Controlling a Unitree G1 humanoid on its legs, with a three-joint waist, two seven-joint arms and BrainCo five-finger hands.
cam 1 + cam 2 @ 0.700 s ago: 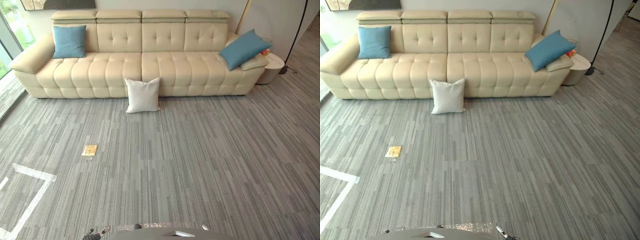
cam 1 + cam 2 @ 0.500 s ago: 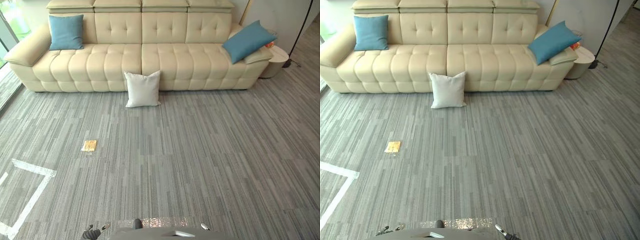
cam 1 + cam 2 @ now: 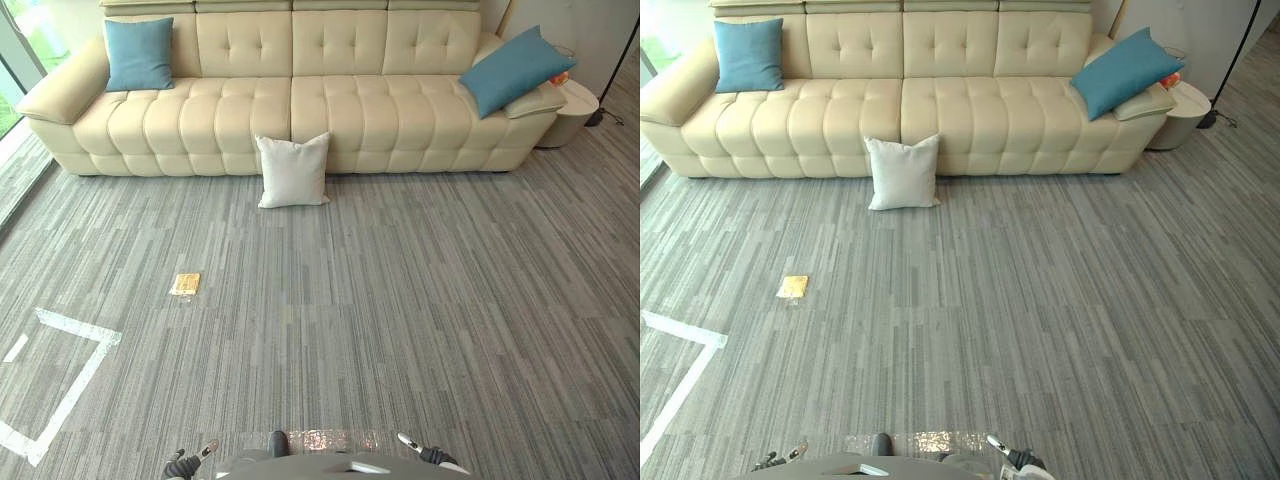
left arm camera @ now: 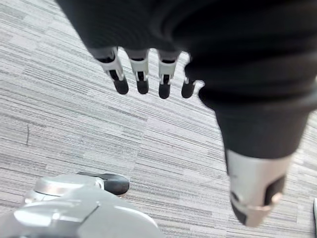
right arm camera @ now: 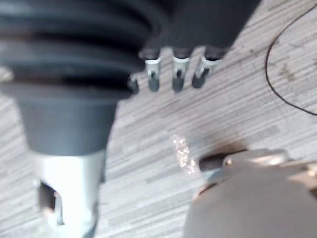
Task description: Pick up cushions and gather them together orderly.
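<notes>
A white cushion [image 3: 293,170] stands on the carpet, leaning on the front of the cream sofa [image 3: 240,115]. One blue cushion [image 3: 139,54] is propped at the sofa's left end. Another blue cushion [image 3: 516,70] lies tilted at the right end, against the armrest. All of them are far ahead of me. My left hand [image 4: 140,74] hangs over bare carpet with straight fingers and holds nothing. My right hand [image 5: 177,74] hangs the same way, open, above the carpet.
A small yellow flat object [image 3: 185,284] lies on the carpet to the left. White tape lines [image 3: 72,380] mark the floor at lower left. A round side table [image 3: 577,110] and a black lamp pole [image 3: 622,55] stand by the sofa's right end. A window [image 3: 12,70] is at far left.
The whole picture has shifted, so the camera has moved; the sofa now sits higher in view. The cushions lie where they were.
</notes>
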